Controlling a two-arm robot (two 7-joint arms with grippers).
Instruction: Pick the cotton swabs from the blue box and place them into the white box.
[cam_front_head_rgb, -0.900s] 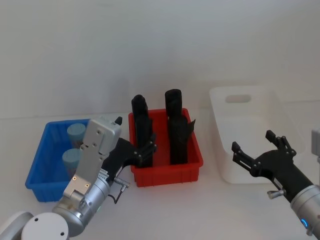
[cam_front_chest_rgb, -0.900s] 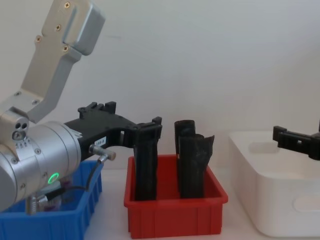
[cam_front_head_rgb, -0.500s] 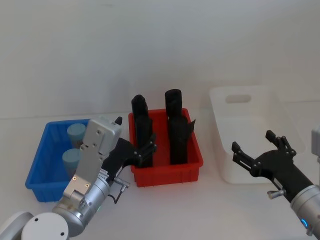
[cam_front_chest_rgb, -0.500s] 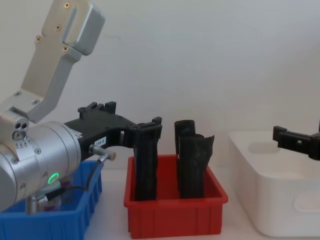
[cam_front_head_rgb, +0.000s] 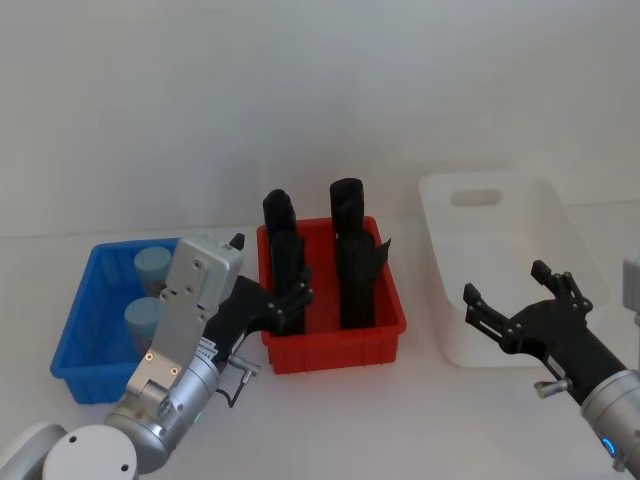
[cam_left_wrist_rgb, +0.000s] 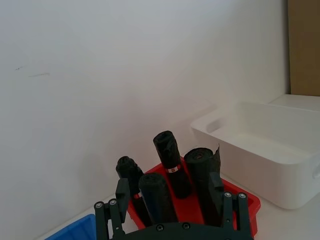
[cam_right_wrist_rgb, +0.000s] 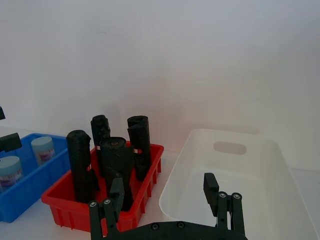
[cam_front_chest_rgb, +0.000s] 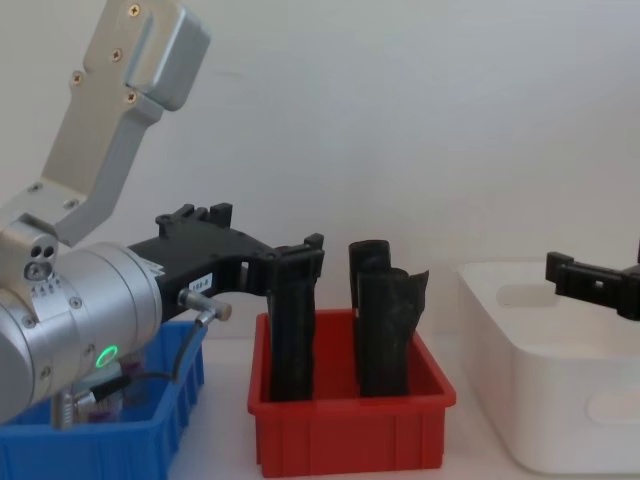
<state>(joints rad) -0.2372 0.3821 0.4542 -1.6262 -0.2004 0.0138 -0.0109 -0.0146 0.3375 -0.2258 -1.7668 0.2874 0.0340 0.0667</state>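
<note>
"Reaching the cotton swabs (cam_front_head_rgb: 143, 316) comes first, so which arm is nearer?"

"The left. Both jars stand in the blue box (cam_front_head_rgb: 88, 300) at the left end of the desk (cam_front_head_rgb: 420, 420). The left hand (cam_front_head_rgb: 270, 285) hovers just beside that box, at the front left corner of the red tray (cam_front_head_rgb: 335, 350). The right hand (cam_front_head_rgb: 512, 298) hangs well apart from the jars, by the near side of the white box (cam_front_head_rgb: 500, 235)."

"Is either hand carrying anything?"

"No. On each, the fingers are spread wide with nothing between them."

"Which way must the left hand go?"

"It points forward at the black rolls (cam_front_head_rgb: 350, 250) in the red tray. The jars lie off to its left and a little behind its fingertips, beside the arm's silver link. I judge it must draw back and swing left before coming down."

"And how do the jars sit?"

"Upright, pale lids up, one behind the other, so their long axis is vertical. A grip from above looks likeliest. The white box holds nothing yet, as far as its inside shows."
</note>
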